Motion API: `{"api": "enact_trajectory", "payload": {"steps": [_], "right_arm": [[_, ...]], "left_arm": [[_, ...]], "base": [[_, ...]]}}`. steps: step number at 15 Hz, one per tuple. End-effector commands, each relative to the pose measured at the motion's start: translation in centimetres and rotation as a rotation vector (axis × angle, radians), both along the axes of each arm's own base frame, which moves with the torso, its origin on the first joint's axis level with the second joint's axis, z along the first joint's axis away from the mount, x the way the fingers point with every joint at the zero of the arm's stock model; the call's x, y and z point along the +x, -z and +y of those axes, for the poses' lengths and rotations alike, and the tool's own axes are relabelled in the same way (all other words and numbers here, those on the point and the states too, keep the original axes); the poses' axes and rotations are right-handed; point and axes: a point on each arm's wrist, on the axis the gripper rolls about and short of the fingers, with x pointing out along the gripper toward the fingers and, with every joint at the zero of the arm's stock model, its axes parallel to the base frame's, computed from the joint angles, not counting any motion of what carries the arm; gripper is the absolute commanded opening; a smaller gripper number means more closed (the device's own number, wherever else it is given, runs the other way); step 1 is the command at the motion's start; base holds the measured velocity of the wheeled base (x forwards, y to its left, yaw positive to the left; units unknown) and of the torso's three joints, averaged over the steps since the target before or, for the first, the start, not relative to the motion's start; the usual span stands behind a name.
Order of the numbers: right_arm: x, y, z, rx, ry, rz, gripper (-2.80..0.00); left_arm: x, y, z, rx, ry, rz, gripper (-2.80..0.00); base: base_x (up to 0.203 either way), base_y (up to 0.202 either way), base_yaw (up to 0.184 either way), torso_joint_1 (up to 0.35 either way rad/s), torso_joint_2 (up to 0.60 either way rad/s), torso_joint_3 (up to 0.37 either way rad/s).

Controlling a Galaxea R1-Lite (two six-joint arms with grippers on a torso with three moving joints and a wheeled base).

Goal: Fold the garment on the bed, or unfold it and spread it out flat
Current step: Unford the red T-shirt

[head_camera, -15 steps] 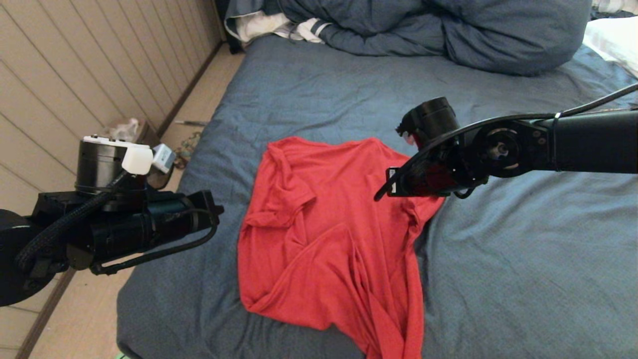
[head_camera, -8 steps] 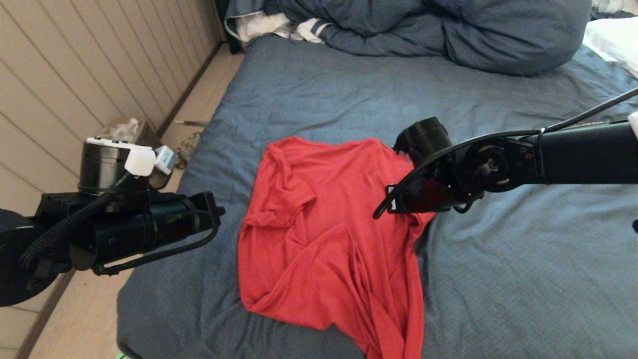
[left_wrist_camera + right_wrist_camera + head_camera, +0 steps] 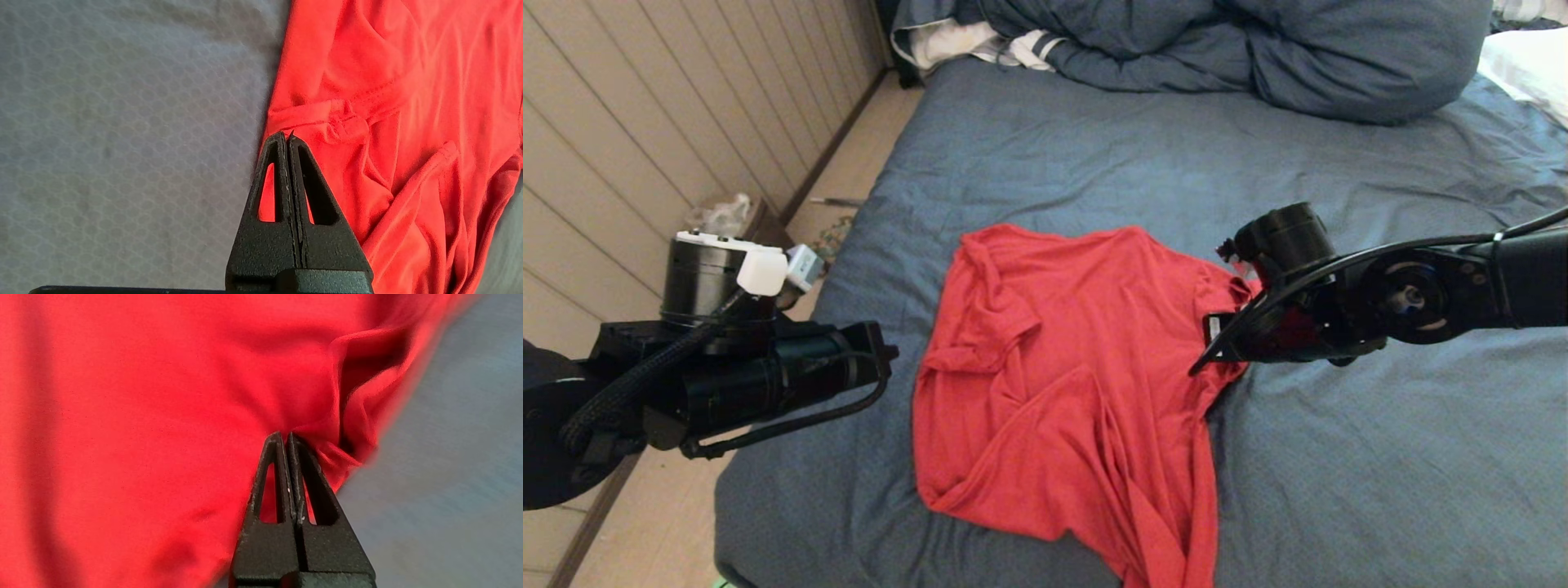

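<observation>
Shirt still rumpled, spreading barely begun.
The right gripper [image 3: 286,437] pinches the garment [image 3: 1062,384] at its edge; the left gripper [image 3: 286,136] hovers closed and empty over the bed [image 3: 1339,457].

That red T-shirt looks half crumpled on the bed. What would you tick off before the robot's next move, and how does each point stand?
1. Garment fully on the bed: not ok, its near end runs past the picture's edge.
2. Garment spread flat: not ok, sleeves folded over, near end bunched.
3. Right gripper holding cloth: cannot tell; fingers shut, tips at a pucker by the shirt's edge.
4. Left gripper free: ok, shut, tips over the shirt's other edge, nothing between them.
5. Room to spread: ok, bare sheet lies on both sides; duvet lies far back.
</observation>
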Motion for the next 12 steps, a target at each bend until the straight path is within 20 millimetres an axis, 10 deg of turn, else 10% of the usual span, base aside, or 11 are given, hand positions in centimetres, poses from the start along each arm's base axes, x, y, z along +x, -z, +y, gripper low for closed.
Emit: {"api": "enact_trajectory", "payload": {"steps": [1,6,12], "right_arm": [[-1.2,-0.6,-2.4,-0.004,0.049,-0.007,-2.8],[-2.4,-0.1,-5.8,0.016,0.104,-0.021,-2.8],[-5.1,-5.1,-7.3,0.111,0.073,-0.183,-2.8]], "left_arm": [[-0.1,0.1,-0.1,0.0,0.003,0.001,-2.8],[-0.1,0.1,-0.2,0.0,0.007,0.002,-2.8],[0.6,-2.2,-1.9,0.001,0.048,-0.029,-2.8]], "base": [[0.0,0.0,0.0,0.0,0.0,0.0],[0.0,0.0,0.0,0.0,0.0,0.0],[0.0,0.0,0.0,0.0,0.0,0.0]]}}
